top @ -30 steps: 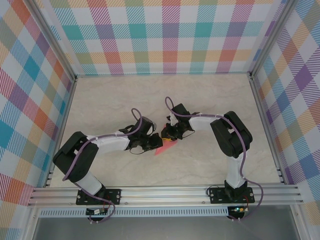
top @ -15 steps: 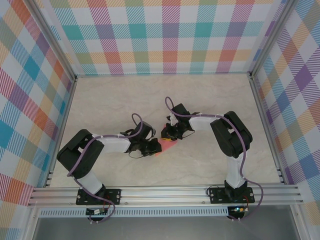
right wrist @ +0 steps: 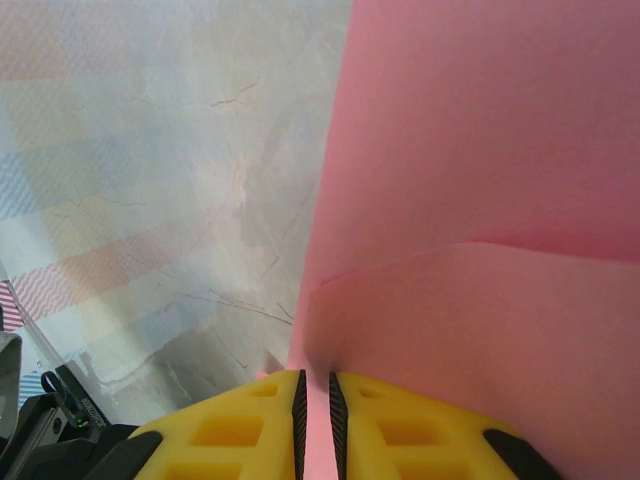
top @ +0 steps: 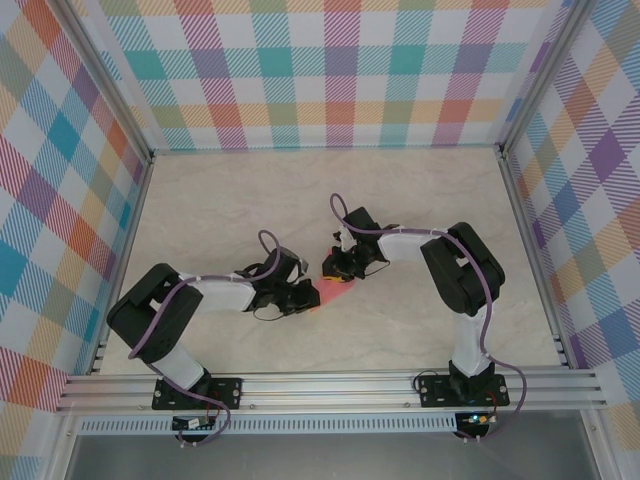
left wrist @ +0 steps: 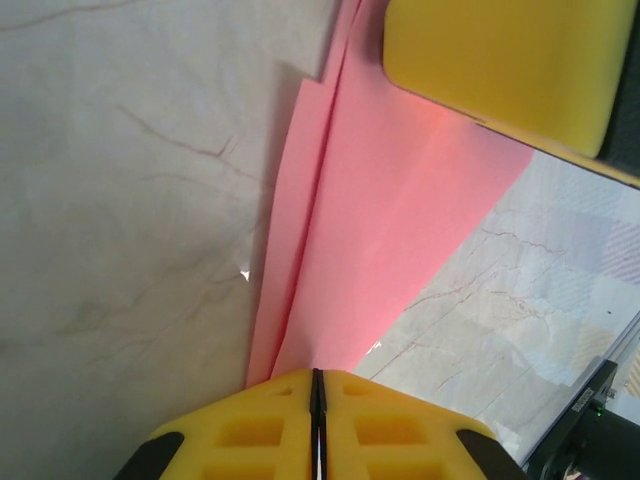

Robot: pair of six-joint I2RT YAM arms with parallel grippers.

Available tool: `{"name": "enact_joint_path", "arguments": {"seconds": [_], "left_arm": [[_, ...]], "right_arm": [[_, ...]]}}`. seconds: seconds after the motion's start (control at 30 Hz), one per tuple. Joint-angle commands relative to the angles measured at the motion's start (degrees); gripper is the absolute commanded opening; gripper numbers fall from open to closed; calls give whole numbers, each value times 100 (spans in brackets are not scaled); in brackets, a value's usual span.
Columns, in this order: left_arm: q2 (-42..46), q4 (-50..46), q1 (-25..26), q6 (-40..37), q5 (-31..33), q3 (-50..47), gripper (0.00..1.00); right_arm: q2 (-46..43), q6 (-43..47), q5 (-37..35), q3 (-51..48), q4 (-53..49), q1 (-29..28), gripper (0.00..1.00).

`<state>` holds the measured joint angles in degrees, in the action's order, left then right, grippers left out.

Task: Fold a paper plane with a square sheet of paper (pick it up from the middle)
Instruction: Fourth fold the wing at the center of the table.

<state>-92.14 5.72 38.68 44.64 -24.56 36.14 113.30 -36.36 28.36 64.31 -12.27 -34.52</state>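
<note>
The left fingers (left wrist: 250,430) are pressing together on one end of the folded pink paper (left wrist: 390,230), and the right fingers (right wrist: 400,425) are resting slightly apart on the other end. The paper is staying low over the counter (left wrist: 120,200), between both arms. To my judgement, both should pull gently, so that the crease is lying straight.

Soft, even light is falling from above in the top view, leaving the marbled tabletop (top: 220,200) bright without glare, and the arms are casting only faint shadows. In the left wrist view the folded pink paper (left wrist: 380,230) is throwing a soft grey shadow onto the table along its left edge. In the right wrist view the paper is glowing slightly washed out, and the far corner is blurring into pale haze.
</note>
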Motion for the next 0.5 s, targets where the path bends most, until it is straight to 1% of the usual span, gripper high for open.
{"name": "enact_joint_path", "arguments": {"seconds": [0.0, 0.07, 0.2, 0.27, 0.33, 0.4, 0.47], "left_arm": [[179, -645, -84, 55, 63, -311, 10], [263, -418, -87, 129, 57, -516, 11], [367, 30, -185, 543, 81, -979, 11], [412, -218, -185, 488, 143, -944, 11], [523, -727, -187, 262, 241, -788, 11], [782, -1119, -185, 101, 380, -682, 11], [1099, -1273, -190, 83, 432, -635, 11]], "right_arm": [[558, 129, -735, -288, -715, -28, 18], [562, 120, -735, -297, -714, -28, 18], [561, 119, -745, -288, -712, -28, 18], [555, 103, -722, -287, -700, -28, 19], [576, 124, -727, -266, -724, -28, 19], [580, 151, -727, -244, -753, -28, 19], [588, 148, -731, -235, -760, -26, 19]]}}
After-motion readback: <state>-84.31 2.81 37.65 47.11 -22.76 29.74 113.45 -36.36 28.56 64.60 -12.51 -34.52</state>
